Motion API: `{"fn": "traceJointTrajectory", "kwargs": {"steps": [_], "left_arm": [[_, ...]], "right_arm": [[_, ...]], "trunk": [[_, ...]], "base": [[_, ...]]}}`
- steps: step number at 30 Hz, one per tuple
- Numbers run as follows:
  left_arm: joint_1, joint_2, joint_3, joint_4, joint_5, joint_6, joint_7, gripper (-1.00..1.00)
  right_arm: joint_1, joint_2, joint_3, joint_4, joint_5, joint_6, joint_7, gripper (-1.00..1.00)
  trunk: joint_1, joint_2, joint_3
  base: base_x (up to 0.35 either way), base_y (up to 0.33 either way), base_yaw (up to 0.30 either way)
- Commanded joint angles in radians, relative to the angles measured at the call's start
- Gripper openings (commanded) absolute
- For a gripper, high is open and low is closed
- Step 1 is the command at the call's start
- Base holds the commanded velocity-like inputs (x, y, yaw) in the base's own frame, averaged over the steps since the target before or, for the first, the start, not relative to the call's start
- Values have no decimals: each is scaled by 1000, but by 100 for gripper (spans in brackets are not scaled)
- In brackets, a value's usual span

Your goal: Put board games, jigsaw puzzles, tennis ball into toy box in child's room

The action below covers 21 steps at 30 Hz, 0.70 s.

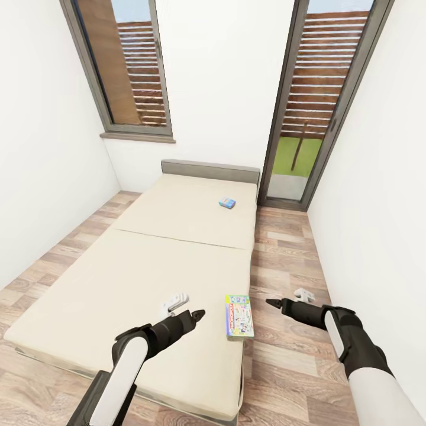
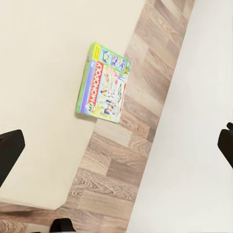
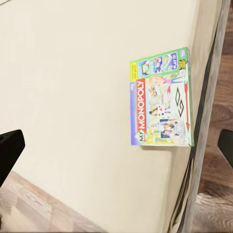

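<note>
Bedside inspection: two board games on the bed, both end effectors empty

Head view. Bed (image 1: 148,260) runs from your base to the far wall, beige mattress bare apart from two game boxes. The MONOPOLY box (image 1: 239,316) lies flat at the near right edge of the mattress, its long side along that edge. The small blue box (image 1: 226,203) lies well apart from it, near the headboard. Your left end effector (image 1: 196,315) hangs over the mattress just beside the MONOPOLY box; your right end effector (image 1: 273,303) hangs over the wooden floor (image 1: 284,248) on the box's other side. Both forearms reach forward and slightly inward, roughly level, fingertips aimed toward the box. Finger spread cannot be judged from this angle.

Left wrist view. The MONOPOLY box (image 2: 103,83) sits at the mattress edge with floor beyond it. Dark fingers (image 2: 8,153) stand at opposite margins of the picture, so you have this end effector spread wide and holding nothing.

Right wrist view. The MONOPOLY box (image 3: 161,100) juts out past the mattress edge. One dark fingertip (image 3: 8,151) shows at each margin: this end effector is likewise wide and empty.

Handling judgement. The box looks light, stiff and thin, with a smooth printed lid likely to slip. Lying flat on a soft mattress, it offers little to pinch from above. Take it across its short width, or by the long edge at the bedside, and close gently to avoid crushing the cardboard.
</note>
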Motion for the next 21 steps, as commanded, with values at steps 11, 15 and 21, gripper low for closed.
{"fn": "traceJointTrajectory", "kwargs": {"steps": [11,15,21], "left_arm": [[-30,0,1,5,52,49,6,100],[-69,3,8,32,100,63,10,100],[-161,6,78,117,153,75,12,100]], "right_arm": [[-56,-5,-4,103,-3,10,0,100],[-101,-12,-5,178,-4,16,-1,100],[-169,-19,-6,301,-3,20,-3,100]], "trunk": [[43,-79,-36],[58,-107,-49],[81,-149,-67]], "base": [[0,0,0],[0,0,0],[0,0,0]]}}
